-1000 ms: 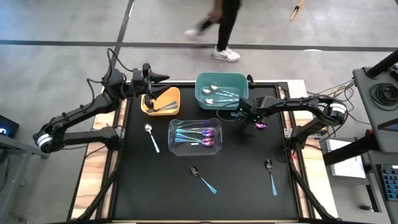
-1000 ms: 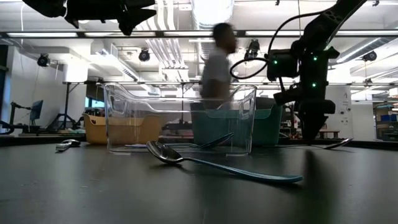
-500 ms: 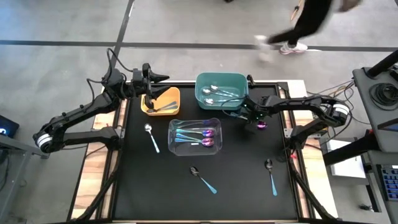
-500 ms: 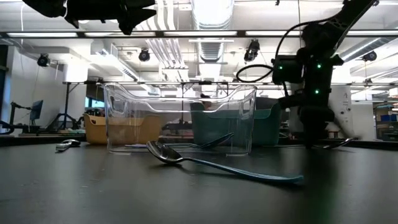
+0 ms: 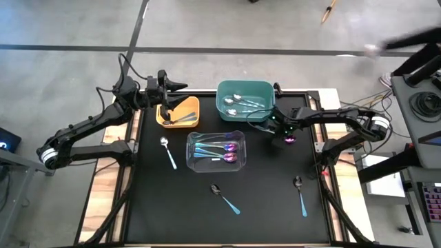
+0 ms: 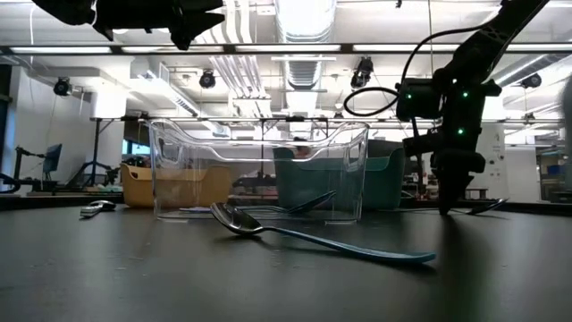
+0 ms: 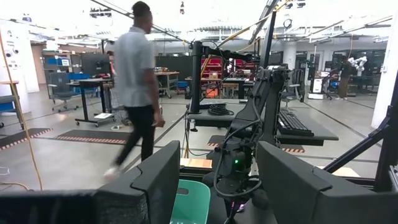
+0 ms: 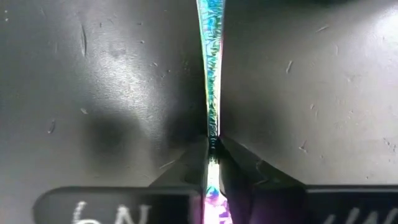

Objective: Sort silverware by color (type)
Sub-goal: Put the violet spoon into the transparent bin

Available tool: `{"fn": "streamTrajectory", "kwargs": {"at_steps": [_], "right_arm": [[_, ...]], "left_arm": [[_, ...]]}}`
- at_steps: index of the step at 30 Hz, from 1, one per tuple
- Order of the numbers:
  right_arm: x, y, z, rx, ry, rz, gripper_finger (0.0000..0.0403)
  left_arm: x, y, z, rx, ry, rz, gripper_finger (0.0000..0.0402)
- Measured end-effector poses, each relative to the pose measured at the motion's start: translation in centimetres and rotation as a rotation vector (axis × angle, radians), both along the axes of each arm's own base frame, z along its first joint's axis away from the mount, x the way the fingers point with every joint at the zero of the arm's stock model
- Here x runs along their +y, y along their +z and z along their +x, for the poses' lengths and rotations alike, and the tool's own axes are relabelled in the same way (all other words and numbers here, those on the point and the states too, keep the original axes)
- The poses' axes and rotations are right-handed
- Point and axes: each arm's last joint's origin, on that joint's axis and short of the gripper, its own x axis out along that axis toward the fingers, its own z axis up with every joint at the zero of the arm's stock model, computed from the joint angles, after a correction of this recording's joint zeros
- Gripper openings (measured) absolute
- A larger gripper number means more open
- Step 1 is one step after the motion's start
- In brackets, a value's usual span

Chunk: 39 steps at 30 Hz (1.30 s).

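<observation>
On the black bench (image 5: 275,193), sorting stood partly complete. The teal bin (image 5: 246,100) held several silver-bowled spoons, the clear bin (image 5: 216,151) held iridescent purple-pink spoons with teal handles, and the yellow bin (image 5: 178,111) held dark spoons.

Four spoons remained outside the bins. A silver-bowled spoon (image 5: 167,151) lay to the left of the clear bin. A dark-bowled spoon (image 5: 225,198) lay in front of that bin, and a second dark-bowled spoon (image 5: 300,193) lay near the right front of the bench. The fourth, an iridescent spoon (image 8: 212,68), lay just right of the teal bin, its purple bowl showing beneath the right arm in the high view.

The right pincer (image 8: 213,163) was down at bench level on this iridescent spoon, its fingers clenched on the thin handle (the wrist view showed the handle running straight between the two tips). The spoon appeared to rest on the bench, not yet lifted.

The left pincer (image 5: 180,87) hung above the far edge of the yellow bin, jaws released and holding nothing.

Judgement: roughly two thirds done. The gripped spoon belonged in the clear bin; one silver and two dark spoons were left after it.
</observation>
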Motion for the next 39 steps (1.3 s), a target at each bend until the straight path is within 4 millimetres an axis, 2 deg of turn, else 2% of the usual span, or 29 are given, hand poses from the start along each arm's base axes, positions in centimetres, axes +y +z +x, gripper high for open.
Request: {"fn": "streamTrajectory", "kwargs": {"at_steps": [7, 13, 19, 25, 39], "right_arm": [[0.0, 0.1, 0.0, -0.007, -0.008, -0.003, 0.0015], [0.3, 1.8, -0.4, -0.064, -0.022, -0.009, 0.0014], [0.7, 4.6, -0.5, -0.171, -0.016, 0.044, 0.0013], [1.0, 7.9, 0.4, -0.345, -0.014, 0.085, 0.0013], [2.1, 15.6, 5.8, -0.532, 0.139, -0.039, 0.0013]], "left_arm": [[0.0, 0.0, 0.0, 0.0, 0.0, 0.0, 0.0194], [0.0, 0.0, 0.0, 0.001, 0.0, -0.001, 0.0194], [0.0, 0.0, 0.0, 0.002, 0.001, -0.001, 0.0194], [0.0, -0.1, 0.0, 0.006, 0.004, 0.013, 0.0194], [0.5, -0.3, -0.5, 0.049, 0.054, 0.103, 0.0194]]}}
